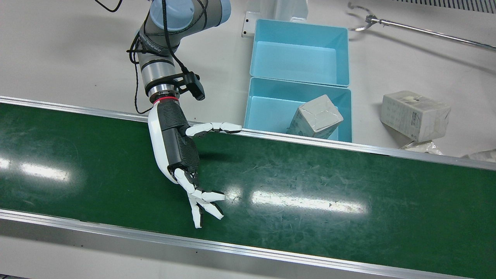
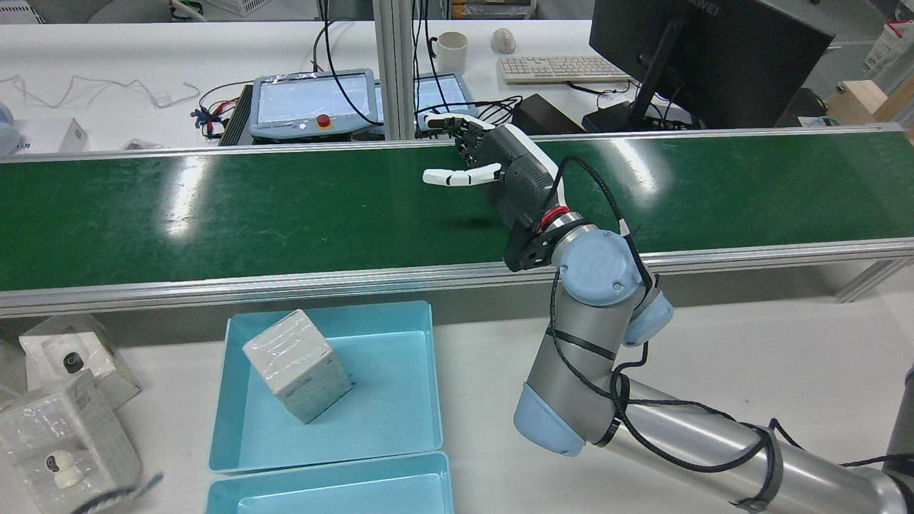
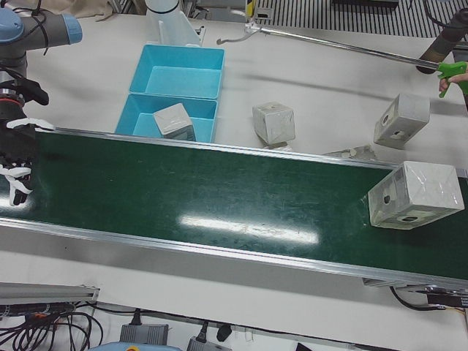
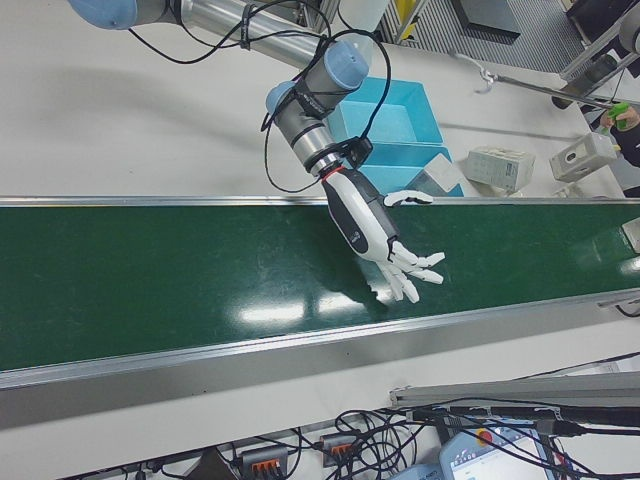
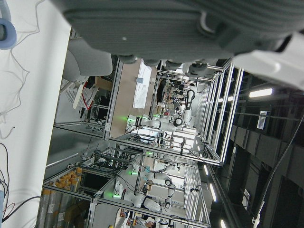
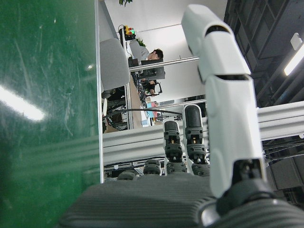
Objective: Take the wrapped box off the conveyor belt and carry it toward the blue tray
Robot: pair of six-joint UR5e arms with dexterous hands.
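Note:
A wrapped white box (image 3: 415, 194) lies on the green conveyor belt (image 1: 310, 193) at its far end in the left-front view, a long way from my right hand. My right hand (image 1: 178, 151) is open and empty, stretched out just above the belt with its fingers spread; it also shows in the rear view (image 2: 500, 168) and the right-front view (image 4: 385, 240). The blue tray (image 1: 267, 112) beside the belt holds another wrapped box (image 1: 316, 116), tilted. Only the palm edge of my left hand (image 5: 180, 23) shows, with nothing in it.
A second blue tray (image 1: 300, 50) stands behind the first. Loose wrapped boxes (image 1: 414, 114) lie on the white table near the trays, with more in the rear view (image 2: 64, 428). A metal grabber held by a person reaches over the table. The belt has raised aluminium rails (image 1: 348, 145).

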